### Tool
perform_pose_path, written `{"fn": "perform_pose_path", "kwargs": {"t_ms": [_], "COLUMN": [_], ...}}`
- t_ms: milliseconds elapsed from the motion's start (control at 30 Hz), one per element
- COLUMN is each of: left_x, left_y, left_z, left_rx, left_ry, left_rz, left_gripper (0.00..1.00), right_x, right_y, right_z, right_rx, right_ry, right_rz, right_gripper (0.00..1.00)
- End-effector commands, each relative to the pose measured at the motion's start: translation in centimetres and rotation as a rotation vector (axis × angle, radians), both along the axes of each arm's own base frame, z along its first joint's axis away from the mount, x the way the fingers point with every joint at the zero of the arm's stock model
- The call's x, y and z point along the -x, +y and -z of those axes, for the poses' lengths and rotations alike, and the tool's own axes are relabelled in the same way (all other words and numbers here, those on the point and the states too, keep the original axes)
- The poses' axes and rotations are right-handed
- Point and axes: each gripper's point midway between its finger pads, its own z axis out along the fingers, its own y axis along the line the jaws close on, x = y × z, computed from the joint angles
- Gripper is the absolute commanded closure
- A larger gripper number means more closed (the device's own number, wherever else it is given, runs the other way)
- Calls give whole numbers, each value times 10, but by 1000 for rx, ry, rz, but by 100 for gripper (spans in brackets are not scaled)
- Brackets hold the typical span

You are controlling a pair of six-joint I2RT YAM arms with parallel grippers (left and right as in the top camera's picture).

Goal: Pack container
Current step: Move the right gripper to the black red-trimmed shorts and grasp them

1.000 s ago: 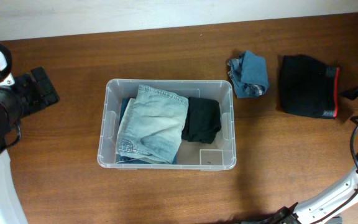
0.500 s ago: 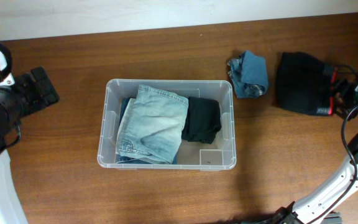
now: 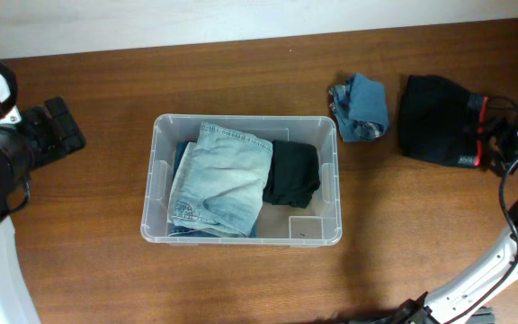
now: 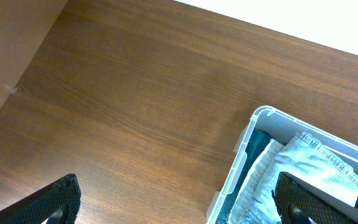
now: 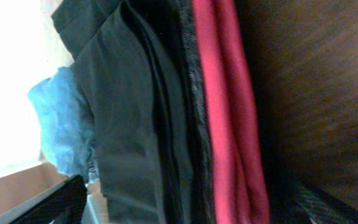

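**Thin bite on the red-edged bundle could undo its fold**

My right gripper is spread wide at the red-banded edge of the black folded garment, with the layers between my jaws in the wrist view and nothing pinched yet. If I close this shallow, I judge I would catch only the band or the top layers, and the bundle would fall open and trail on the lift. The crumpled blue cloth lies just beside it on the far side, so a dragging hem might pull that along too. My left gripper hangs open over bare table, left of the bin and apart from it, holding nothing.

The container sits mid-table, well apart from the bundle. Inside, folded pale jeans fill the left and middle, lying over something darker blue at the left wall. A black folded piece is touching them on the right. Only the near right corner is bare, showing the white label. That gap looks tight for this bundle, so it may ride over the rim or shove the light bin
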Motion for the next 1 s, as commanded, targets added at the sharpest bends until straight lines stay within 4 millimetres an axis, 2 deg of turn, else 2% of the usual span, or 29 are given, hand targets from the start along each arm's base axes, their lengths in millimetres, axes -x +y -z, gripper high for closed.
{"fn": "perform_pose_path", "kwargs": {"t_ms": [0, 100, 200, 267, 367, 467, 533, 567, 633, 700, 733, 800, 833, 967], "left_x": [2, 1, 1, 1, 1, 1, 1, 1, 1, 1, 1, 1, 1, 1], "left_y": [3, 3, 3, 3, 3, 3, 3, 3, 3, 3, 3, 3, 3, 3], "left_z": [-2, -1, -1, -1, -1, -1, -1, -1, -1, -1, -1, -1, -1, -1], "left_rx": [1, 2, 2, 2, 2, 2, 2, 2, 2, 2, 2, 2, 2, 2], "left_ry": [-7, -5, -4, -4, -4, -4, -4, -4, -4, -4, -4, -4, -4, -4], "left_rz": [-19, -19, -19, -19, -18, -19, -19, -19, -19, -19, -19, -19, -19, -19], "left_gripper": [0, 0, 0, 0, 0, 0, 0, 0, 0, 0, 0, 0, 0, 0], "right_x": [65, 73, 72, 66, 56, 53, 49, 49, 49, 49, 50, 57, 61, 64], "right_y": [-16, -21, -21, -11, 7, 27, 49, 58, 64, 64, 64, 60, 58, 59], "right_z": [75, 76, 76, 77, 84, 100, 115, 121, 125, 126, 127, 133, 135, 135], "right_rx": [-70, -95, -98, -105, -113, -138, -203, -224, -227, -220, -220, -202, -196, -219], "right_ry": [228, 234, 236, 231, 217, 235, 229, 239, 245, 255, 262, 327, 356, 393], "right_rz": [90, 131, 134, 111, 70, 35, 11, -2, -13, -13, -9, 17, 26, 58], "right_gripper": [5, 5, 4, 0, 1, 1, 1, 3, 9, 21, 22, 36, 49, 57]}}
